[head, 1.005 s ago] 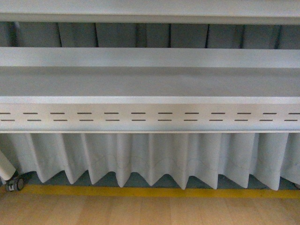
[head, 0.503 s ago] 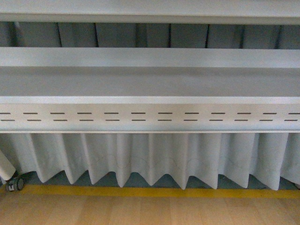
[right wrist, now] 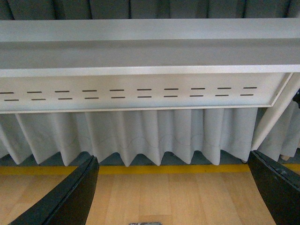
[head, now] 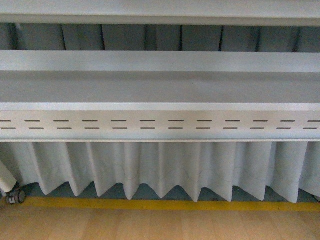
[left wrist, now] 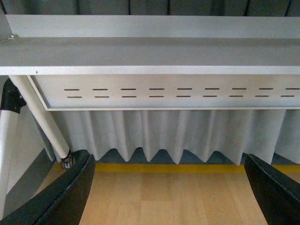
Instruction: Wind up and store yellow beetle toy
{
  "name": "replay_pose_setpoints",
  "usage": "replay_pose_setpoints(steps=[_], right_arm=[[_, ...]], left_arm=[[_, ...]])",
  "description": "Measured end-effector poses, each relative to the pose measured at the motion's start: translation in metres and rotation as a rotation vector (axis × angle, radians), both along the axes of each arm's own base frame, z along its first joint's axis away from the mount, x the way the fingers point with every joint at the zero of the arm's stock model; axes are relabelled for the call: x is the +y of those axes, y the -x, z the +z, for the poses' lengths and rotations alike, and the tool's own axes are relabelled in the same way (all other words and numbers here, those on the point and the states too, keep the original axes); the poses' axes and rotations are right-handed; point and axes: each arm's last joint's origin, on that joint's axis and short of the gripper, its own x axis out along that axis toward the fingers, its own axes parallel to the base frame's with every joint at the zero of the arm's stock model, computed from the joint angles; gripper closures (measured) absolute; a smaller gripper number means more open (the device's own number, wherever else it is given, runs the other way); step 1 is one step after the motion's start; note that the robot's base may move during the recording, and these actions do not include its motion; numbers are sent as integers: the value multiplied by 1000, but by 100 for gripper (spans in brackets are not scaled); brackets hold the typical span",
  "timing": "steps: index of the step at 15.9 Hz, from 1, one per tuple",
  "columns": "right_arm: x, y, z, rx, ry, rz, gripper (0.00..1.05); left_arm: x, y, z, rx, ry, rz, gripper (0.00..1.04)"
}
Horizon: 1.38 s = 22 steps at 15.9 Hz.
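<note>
Shelving (head: 160,90) of grey metal with a slotted front panel (head: 160,124) stands over a pleated white curtain (head: 160,170) and wooden floor (head: 160,225). Left tool (left wrist: 171,197) and right tool (right wrist: 173,197) are both spread wide, gripping nothing. Where the yellow beetle toy lies cannot be told.

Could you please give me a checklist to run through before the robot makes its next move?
1. Yellow beetle toy located: not ok, absent from all three views.
2. Left gripper open and empty: ok.
3. Right gripper open and empty: ok.
4. Storage spot identified: cannot tell; only the grey shelf and pleated curtain show.
5. Cropped dark object on the floor in the right wrist view identified: cannot tell.
</note>
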Motion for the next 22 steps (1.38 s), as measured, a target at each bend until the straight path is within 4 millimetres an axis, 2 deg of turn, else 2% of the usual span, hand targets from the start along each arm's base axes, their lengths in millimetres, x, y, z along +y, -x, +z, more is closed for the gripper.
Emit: replay_pose_setpoints(steps=[22], right_arm=[[0,0,0,0,0,0,7]], left_arm=[[0,0,0,0,0,0,7]])
